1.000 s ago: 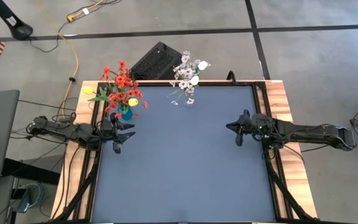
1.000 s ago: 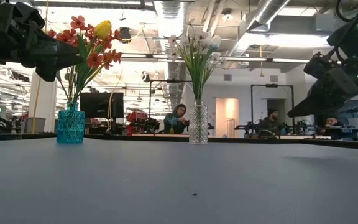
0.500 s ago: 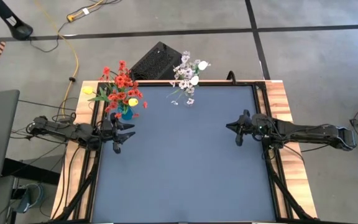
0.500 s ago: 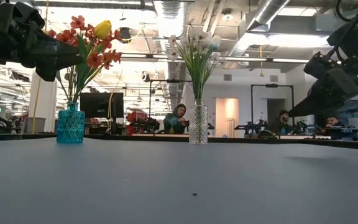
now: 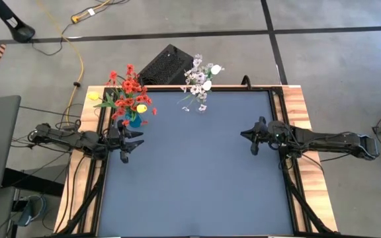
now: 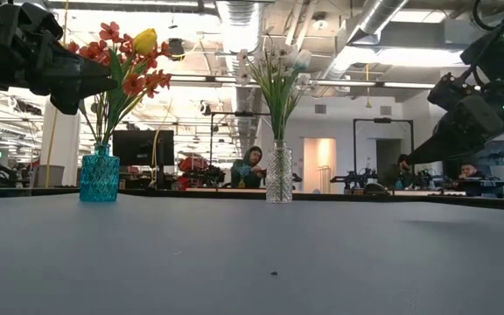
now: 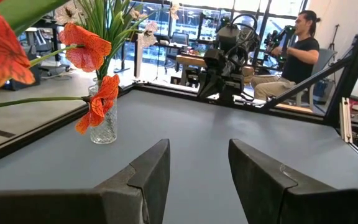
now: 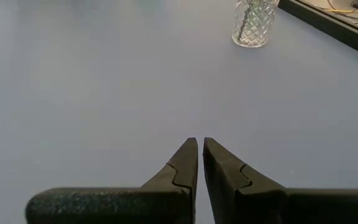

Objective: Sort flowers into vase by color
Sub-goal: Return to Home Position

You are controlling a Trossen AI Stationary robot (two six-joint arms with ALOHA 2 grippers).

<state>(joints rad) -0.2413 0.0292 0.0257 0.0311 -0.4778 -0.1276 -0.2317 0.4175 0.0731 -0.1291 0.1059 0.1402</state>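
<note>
Flowers [image 6: 128,72] upright in blue vase [image 6: 100,176], clear vase [image 6: 278,173] (left claw [image 5: 131,145] beside blue)

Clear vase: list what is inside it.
The clear vase holds green stems topped with white flowers. Its cut glass blurs the stem ends, and whether it holds water cannot be told.

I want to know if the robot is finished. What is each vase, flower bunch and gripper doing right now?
Teal vase: upright, near the table's far left corner.
Red and yellow flowers: standing in the teal vase.
Clear vase: upright, at the far edge.
White flowers: standing in the clear vase.
Left gripper: open, empty, beside the teal vase.
Right gripper: shut, empty, over the table's right side.
</note>
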